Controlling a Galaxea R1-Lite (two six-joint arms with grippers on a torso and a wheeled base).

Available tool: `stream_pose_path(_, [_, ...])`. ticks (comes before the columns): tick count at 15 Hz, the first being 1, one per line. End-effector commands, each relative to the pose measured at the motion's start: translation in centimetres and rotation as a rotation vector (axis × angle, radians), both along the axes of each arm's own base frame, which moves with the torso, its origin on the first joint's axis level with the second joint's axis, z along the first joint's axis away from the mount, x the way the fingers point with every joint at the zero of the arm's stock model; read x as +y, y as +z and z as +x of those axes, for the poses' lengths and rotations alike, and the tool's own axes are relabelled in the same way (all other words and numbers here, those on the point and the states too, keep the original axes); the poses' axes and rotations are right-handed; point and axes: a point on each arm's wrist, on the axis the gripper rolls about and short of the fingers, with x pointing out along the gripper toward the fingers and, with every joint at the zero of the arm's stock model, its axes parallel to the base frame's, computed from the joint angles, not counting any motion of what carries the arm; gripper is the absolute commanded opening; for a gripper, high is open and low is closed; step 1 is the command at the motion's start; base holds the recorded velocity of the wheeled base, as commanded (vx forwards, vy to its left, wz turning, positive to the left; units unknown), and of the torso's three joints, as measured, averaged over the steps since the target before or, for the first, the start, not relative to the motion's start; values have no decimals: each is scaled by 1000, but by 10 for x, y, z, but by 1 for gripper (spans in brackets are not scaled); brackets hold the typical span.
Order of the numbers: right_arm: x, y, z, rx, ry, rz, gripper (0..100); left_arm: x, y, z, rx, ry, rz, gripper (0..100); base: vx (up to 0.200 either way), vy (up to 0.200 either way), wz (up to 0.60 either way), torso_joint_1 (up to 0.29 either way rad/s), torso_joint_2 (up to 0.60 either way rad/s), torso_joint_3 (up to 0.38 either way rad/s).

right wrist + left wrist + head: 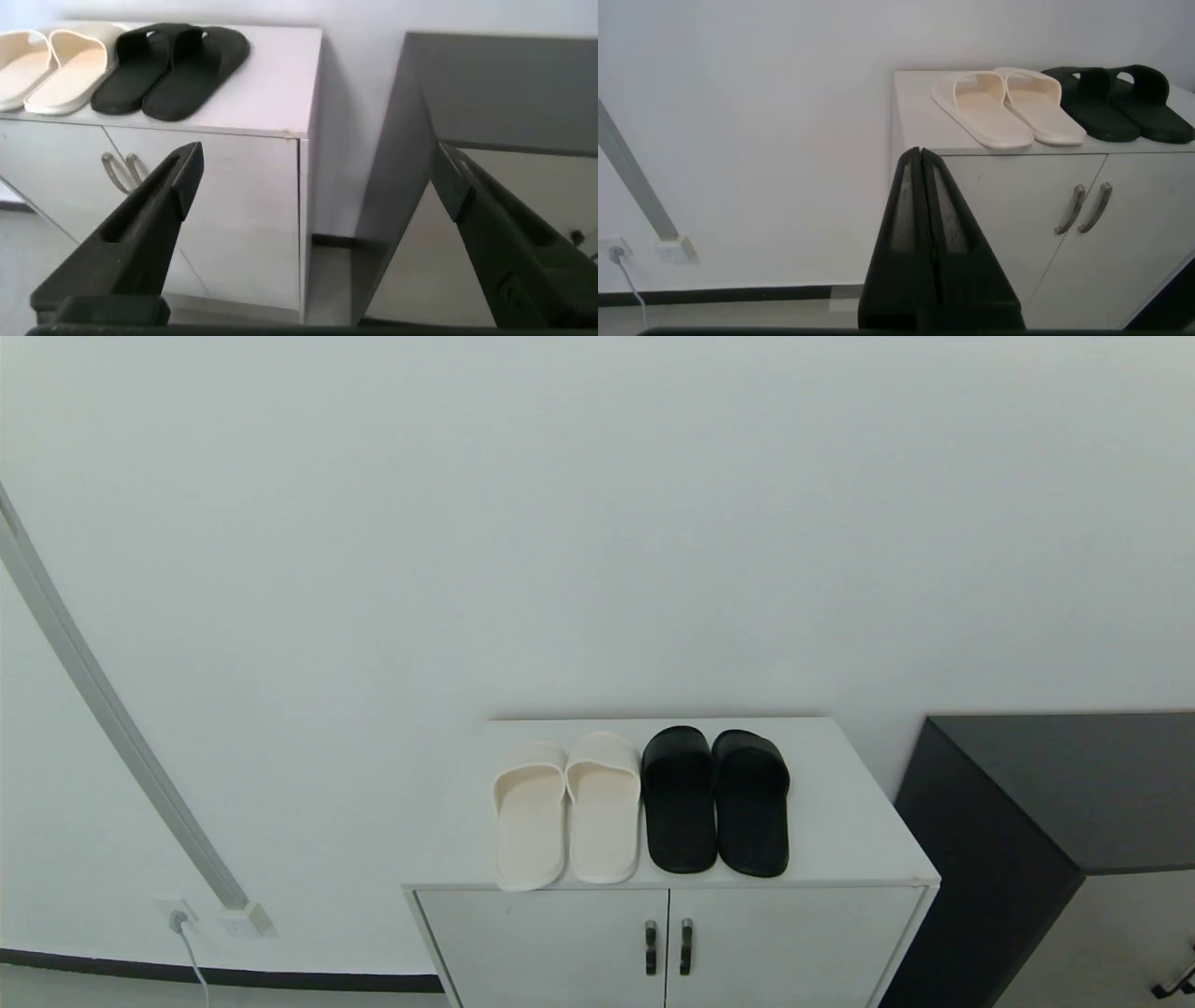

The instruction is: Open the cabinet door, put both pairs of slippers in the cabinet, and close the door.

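Observation:
A white two-door cabinet [794, 933] stands against the wall, both doors shut, with two dark handles [667, 946] at the centre seam. On its top lie a pair of cream slippers [567, 810] and a pair of black slippers [716, 800], side by side, toes toward the wall. My left gripper [921, 163] is shut, fingers pressed together, off the cabinet's left front with nothing in it. My right gripper [318, 161] is open wide, off the cabinet's right front corner, empty. The left wrist view shows the cream slippers [1008, 105] and the handles [1085, 207]. The black slippers [173, 56] appear in the right wrist view.
A dark grey cabinet [1055, 821] stands close to the right of the white one, with a narrow gap between. On the left wall a slanted cable duct [103, 709] runs down to a socket [177, 915] with a plugged cord. Open floor lies to the left.

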Motion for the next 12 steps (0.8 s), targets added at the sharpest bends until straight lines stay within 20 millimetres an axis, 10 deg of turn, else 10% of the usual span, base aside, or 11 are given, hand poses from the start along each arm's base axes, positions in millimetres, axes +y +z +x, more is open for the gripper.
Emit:
stream_pose_path(1, [10,9,63,164,95,1,100,0,0,0,1,1,0,0,0,0,0,0,0,0])
stream_pose_path(12, [180,40,188,172,149,66,100,0,0,0,1,-1,-1,0,0,0,0,0,0,0])
